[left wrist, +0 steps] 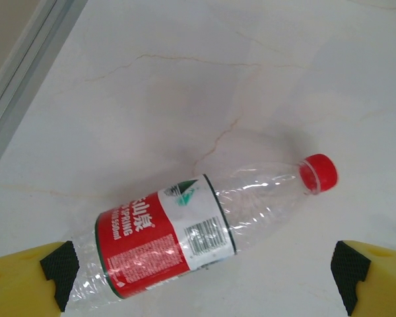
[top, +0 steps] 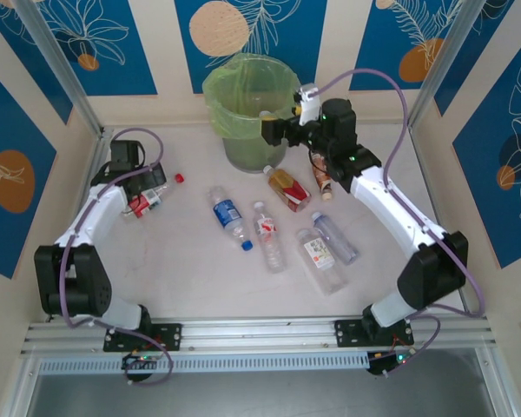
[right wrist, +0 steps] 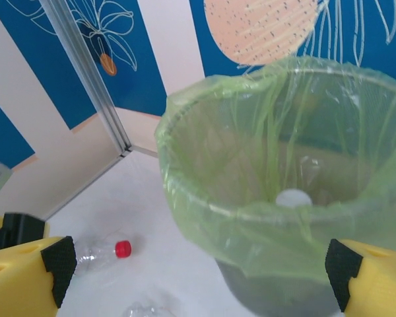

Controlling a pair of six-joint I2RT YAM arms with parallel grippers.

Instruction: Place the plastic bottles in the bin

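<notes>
We find the left gripper fully open and holding nothing, with its fingers at the two lower corners of the left wrist view. The red-label bottle lies on its side on the bench between them. Its long axis runs from lower left to upper right, with the red cap at upper right. The base lies just beside the lower-left finger; we cannot tell whether they touch. The cap end is clear of the other finger.

The right gripper is wide open and empty, at the right rim of the bin in the top view. A white cap shows inside the bin. Other bottles lie on their sides mid-frame, below the bin.
</notes>
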